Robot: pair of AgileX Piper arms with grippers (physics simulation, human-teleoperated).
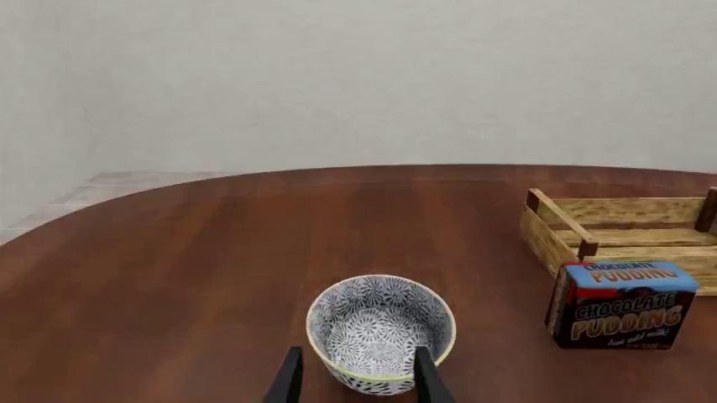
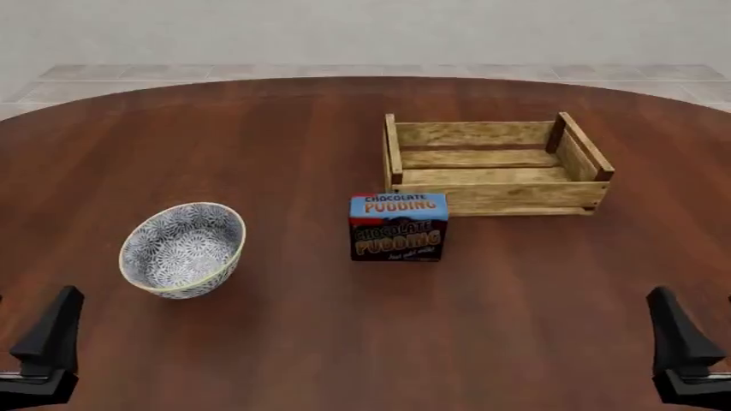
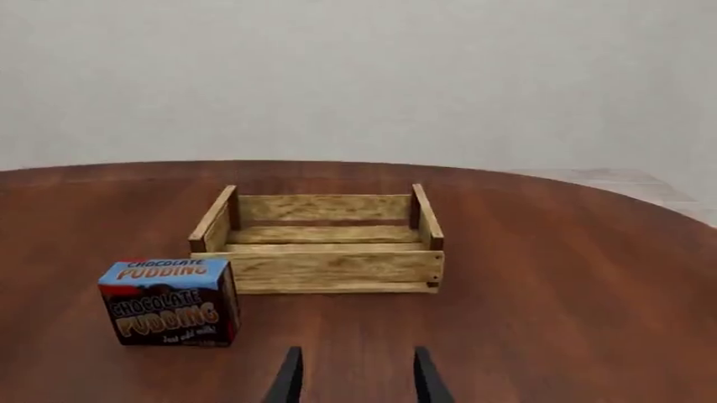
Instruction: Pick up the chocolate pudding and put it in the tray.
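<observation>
Chocolate pudding (image 2: 398, 227) outside tray (image 2: 496, 199)

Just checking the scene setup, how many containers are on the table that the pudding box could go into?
2: the tray at the far right, empty, and the bowl near the left, also empty. None looks hidden.

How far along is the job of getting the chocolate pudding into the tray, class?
Nothing looks done yet: the chocolate pudding stands upright on the table, just in front of the tray, which holds nothing. Nothing is in hand: the left gripper and right gripper both show open jaws, away from the carton. Grasping, lifting and placing all remain.
</observation>
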